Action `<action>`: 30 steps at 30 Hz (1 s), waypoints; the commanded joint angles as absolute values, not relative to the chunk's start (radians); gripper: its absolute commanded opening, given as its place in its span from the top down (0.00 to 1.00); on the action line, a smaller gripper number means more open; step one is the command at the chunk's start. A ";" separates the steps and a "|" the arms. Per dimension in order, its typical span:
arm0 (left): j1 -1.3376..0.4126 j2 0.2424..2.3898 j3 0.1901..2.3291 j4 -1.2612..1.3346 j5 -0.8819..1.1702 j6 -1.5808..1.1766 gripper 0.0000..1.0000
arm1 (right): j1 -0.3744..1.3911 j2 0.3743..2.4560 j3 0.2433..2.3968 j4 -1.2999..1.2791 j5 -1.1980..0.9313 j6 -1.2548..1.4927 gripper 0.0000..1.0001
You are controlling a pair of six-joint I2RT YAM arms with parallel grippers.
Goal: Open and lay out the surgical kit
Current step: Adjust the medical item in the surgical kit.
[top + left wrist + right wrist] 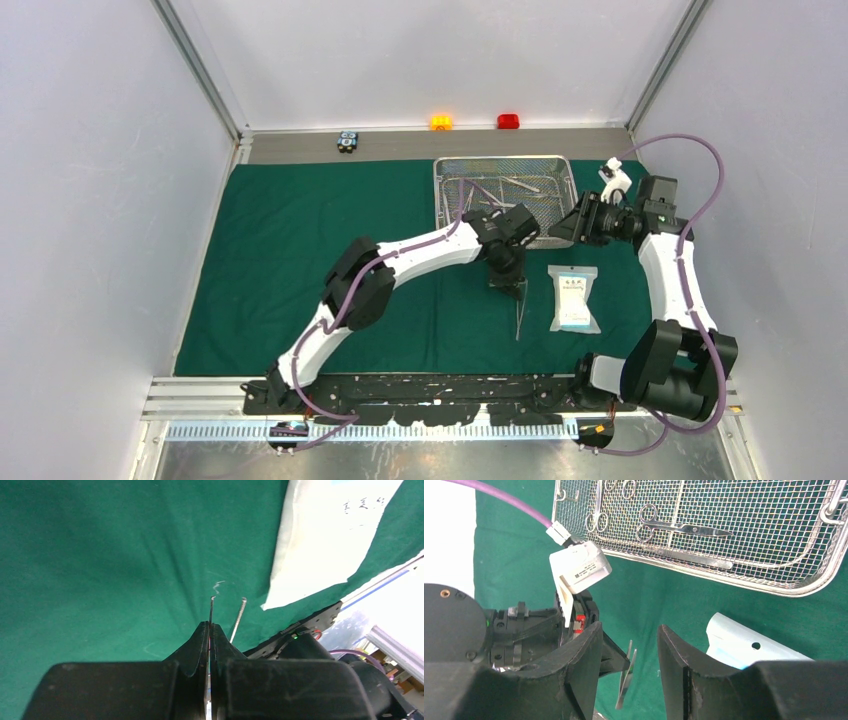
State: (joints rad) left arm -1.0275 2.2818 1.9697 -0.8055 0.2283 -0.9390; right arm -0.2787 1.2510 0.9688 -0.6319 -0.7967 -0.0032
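The dark green cloth (330,250) lies spread flat over the table. On it at the back stands the wire-mesh tray (443,200), with scissors (674,527) and ring-handled forceps (596,520) inside. The white-blue packet (574,298) lies flat on the cloth in front of the tray. My left gripper (507,283) is shut on the steel tweezers (518,318), which hang low over the cloth just left of the packet, their two prongs (239,617) sticking out past the fingertips. My right gripper (630,635) is open and holds nothing. It hovers by the tray's front right corner, facing the tweezers (626,675).
An orange block (441,122), a red block (508,121) and a black-blue block (347,141) sit on the grey strip behind the cloth. White walls close in both sides. The arm bases and a metal rail (200,395) run along the near edge.
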 commanded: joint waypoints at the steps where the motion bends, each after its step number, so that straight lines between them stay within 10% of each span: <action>1: -1.039 2.314 2.027 -0.836 0.213 -1.021 1.00 | -0.296 1.198 0.975 -0.635 -0.799 -0.019 0.51; 30: -0.978 2.437 2.101 -0.719 0.331 -1.085 1.00 | -0.347 1.206 0.968 -0.635 -0.837 -0.031 0.53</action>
State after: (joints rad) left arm -0.9878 2.4245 2.0777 -0.7918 0.2684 -1.0756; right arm -0.3428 1.2030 0.9665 -0.6453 -0.8143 -0.0101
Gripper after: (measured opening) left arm 0.009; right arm 0.475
